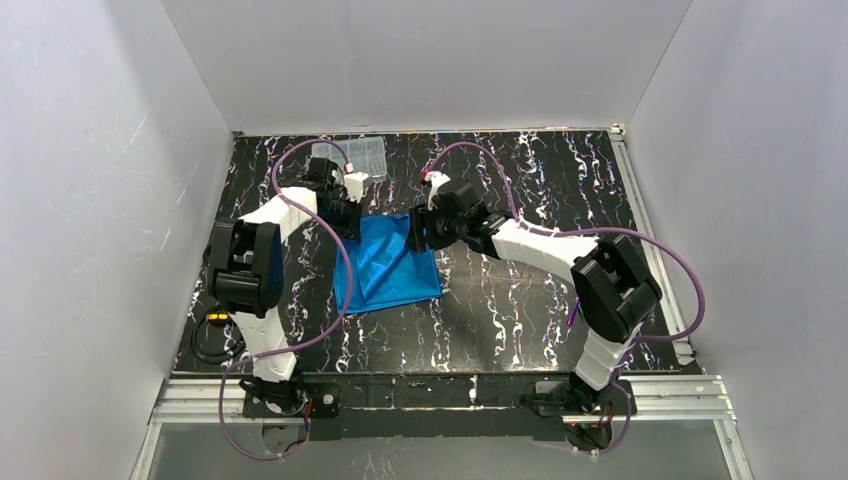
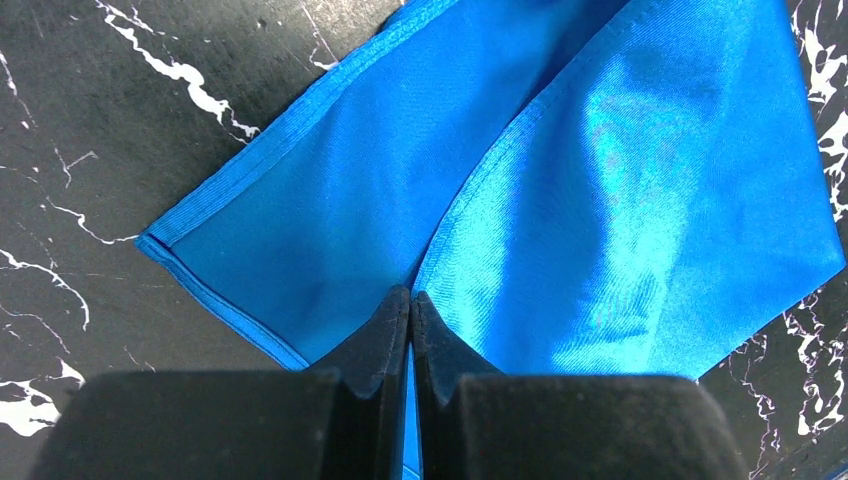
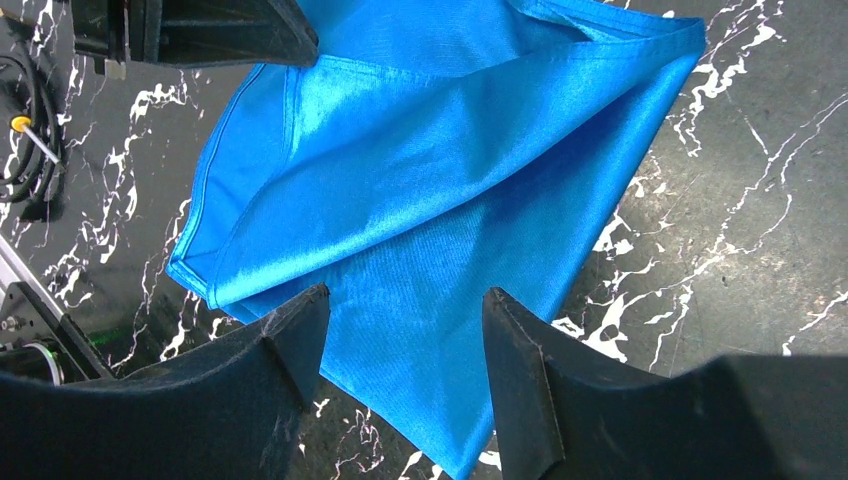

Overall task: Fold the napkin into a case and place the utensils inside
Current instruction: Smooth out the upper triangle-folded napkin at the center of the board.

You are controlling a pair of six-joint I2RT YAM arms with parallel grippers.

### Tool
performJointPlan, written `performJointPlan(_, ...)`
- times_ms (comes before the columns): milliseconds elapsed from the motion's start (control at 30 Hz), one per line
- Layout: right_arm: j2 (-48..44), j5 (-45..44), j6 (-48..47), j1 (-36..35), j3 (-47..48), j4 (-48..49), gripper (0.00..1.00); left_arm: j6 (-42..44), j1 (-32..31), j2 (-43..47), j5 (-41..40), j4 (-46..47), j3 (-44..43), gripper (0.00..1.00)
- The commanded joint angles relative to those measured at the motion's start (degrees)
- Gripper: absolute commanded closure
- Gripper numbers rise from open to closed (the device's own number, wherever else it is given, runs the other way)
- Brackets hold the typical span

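Black marbled worktop (image 1: 520, 300) in a white-walled cell: the blue napkin (image 1: 385, 265) lies partly folded, left of centre; left claw (image 2: 410, 295) clenched on the edge of an upper layer; right claw (image 3: 405, 300) spread wide above the cloth, gripping nothing; thin, limp and slick, the fabric will likely slide unless pinched at a hem or corner.
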State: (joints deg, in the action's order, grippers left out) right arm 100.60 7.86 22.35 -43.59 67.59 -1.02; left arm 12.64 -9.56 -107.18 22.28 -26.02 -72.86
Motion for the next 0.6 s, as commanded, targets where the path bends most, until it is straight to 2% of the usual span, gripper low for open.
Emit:
performJointPlan(0, -3.5, 0.1, 0.1, 0.8, -0.4, 2.0, 0.35, 0.6, -0.3, 2.7, 1.4, -2.6, -1.3, 1.00)
performJointPlan(333, -4.2, 0.3, 0.2, 1.4, -0.9, 2.4, 0.35, 0.7, -0.3, 4.3, 1.1, -3.8, -0.7, 1.00)
performJointPlan(567, -6.0, -0.3, 0.2, 2.1, -1.7, 2.2, 0.35, 2.2, 0.4, 10.3, -6.4, -0.9, -5.3, 1.00)
